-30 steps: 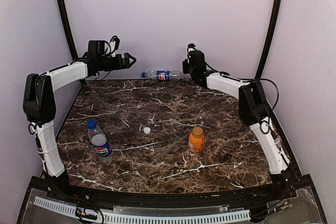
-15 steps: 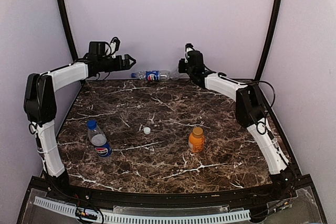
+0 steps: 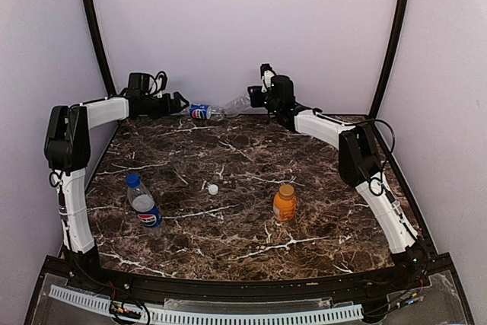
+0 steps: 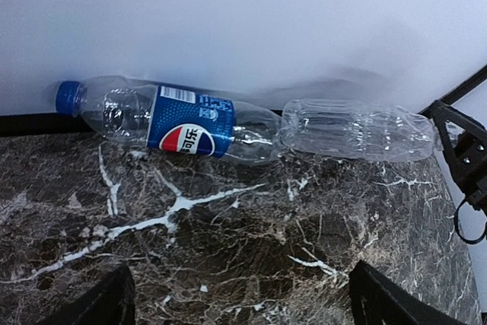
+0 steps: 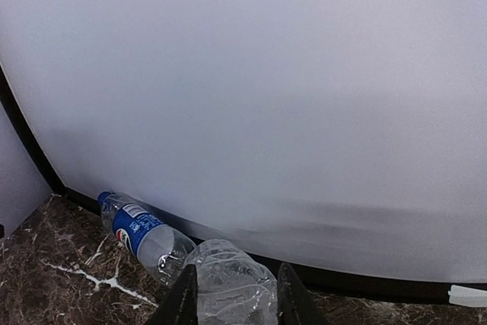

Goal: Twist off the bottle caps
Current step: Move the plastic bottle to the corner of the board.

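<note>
Four bottles on dark marbled table (image 3: 228,241); both arms stretched to far edge, close to back wall (image 3: 243,28).

Right gripper (image 5: 232,298): jaws narrowed and clamped on clear unlabelled bottle (image 5: 228,283), one jaw on each side of its body. Looks slightly tilted in top view, higher at the gripper end. Which end carries the neck: cannot tell.

Left gripper (image 4: 243,306): jaws spread wide, nothing between them, touching nothing. Hovers near lying Pepsi bottle (image 4: 186,127), apart from it, well above the table.

Lying Pepsi bottle: on its side along far edge, against the wall. Blue cap (image 4: 68,97) screwed on, pointing toward left arm. Base end to end with clear unlabelled bottle, seemingly touching.

Upright blue-labelled bottle (image 3: 143,205): front left of table, second blue cap (image 3: 133,180) on. Well apart from both grippers.

Orange bottle (image 3: 284,205): upright, right of centre, orange cap (image 3: 286,187) on.

White cap (image 3: 213,188): loose on the table, between the two upright bottles, apart from both and off any bottle.
</note>
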### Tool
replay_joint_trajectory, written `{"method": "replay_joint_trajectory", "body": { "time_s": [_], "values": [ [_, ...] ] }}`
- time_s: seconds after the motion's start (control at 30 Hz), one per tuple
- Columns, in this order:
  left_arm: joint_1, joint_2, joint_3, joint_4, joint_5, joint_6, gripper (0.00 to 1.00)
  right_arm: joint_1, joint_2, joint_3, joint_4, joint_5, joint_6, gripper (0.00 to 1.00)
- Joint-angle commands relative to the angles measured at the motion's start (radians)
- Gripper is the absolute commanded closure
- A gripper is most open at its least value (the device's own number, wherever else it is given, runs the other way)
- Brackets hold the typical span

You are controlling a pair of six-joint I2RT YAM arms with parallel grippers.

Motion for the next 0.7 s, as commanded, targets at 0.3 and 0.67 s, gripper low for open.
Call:
{"method": "replay_joint_trajectory", "body": {
  "time_s": [0.3,0.67],
  "values": [
    [0.098,0.274,0.197,0.097,0.239,-0.324,0.09,0.01,0.048,0.051,0.092,-0.079,0.037,1.0],
    [0.104,0.379,0.23,0.208,0.307,-0.476,0.11,0.014,0.09,0.119,0.085,-0.133,0.032,1.0]
  ]
}}
